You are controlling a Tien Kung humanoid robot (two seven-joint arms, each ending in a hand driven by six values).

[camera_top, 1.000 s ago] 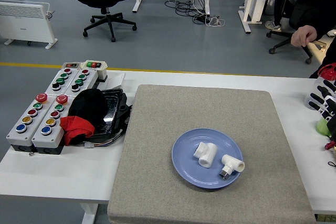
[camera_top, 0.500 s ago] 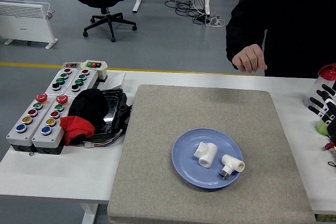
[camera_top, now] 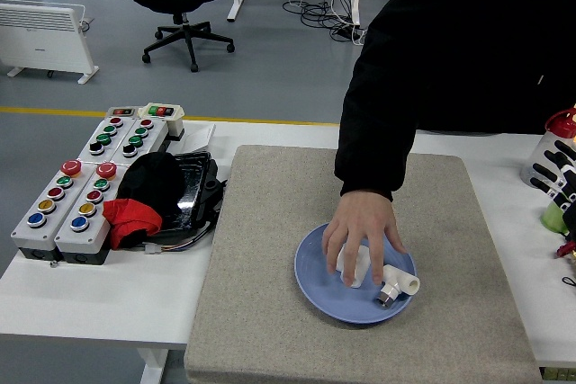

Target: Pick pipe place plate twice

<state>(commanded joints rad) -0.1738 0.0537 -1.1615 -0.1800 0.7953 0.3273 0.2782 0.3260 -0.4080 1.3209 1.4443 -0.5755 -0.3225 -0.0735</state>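
A blue plate (camera_top: 311,290) lies on a grey mat (camera_top: 270,249) in the middle of the table. Two white pipe fittings lie on it: an elbow (camera_top: 357,272) and a tee with a metal end (camera_top: 399,283). A person in a black sleeve reaches over from the far side. The person's hand (camera_top: 360,227) rests on the plate, its fingers over the elbow fitting and beside the tee. My right hand (camera_top: 554,177) stays at the picture's right edge, well clear of the plate, its fingers spread and holding nothing. My left arm is out of view.
Grey button boxes (camera_top: 67,209) with coloured buttons stand at the left. A black cap (camera_top: 151,179) and a red cloth (camera_top: 131,220) lie on a black tray beside them. A clear container with a red lid (camera_top: 560,128) and a green object (camera_top: 553,218) sit by my right hand.
The person has leaned in over the table and brought a hand down from the far edge onto the plate, over the elbow fitting. My right hand has stayed put.
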